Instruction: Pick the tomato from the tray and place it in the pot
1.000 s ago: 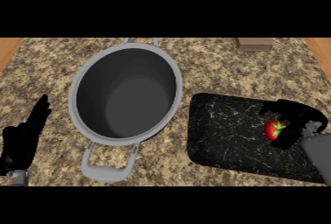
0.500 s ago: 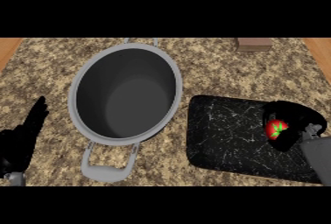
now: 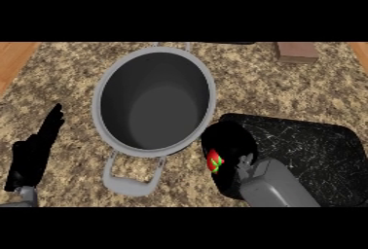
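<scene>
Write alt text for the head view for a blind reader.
The right hand curls round the tomato at the left edge of the tray, beside the empty pot. The left hand rests open at the left.

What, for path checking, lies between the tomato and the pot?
Head view: fingers of the right hand holding the tomato, then a narrow strip of counter.

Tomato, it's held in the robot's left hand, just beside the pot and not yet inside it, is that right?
Not quite. The head view shows the tomato held in the right hand, not the left. The rest holds: it is just beside the pot, not yet inside. The left hand rests open at the view's left edge.
</scene>
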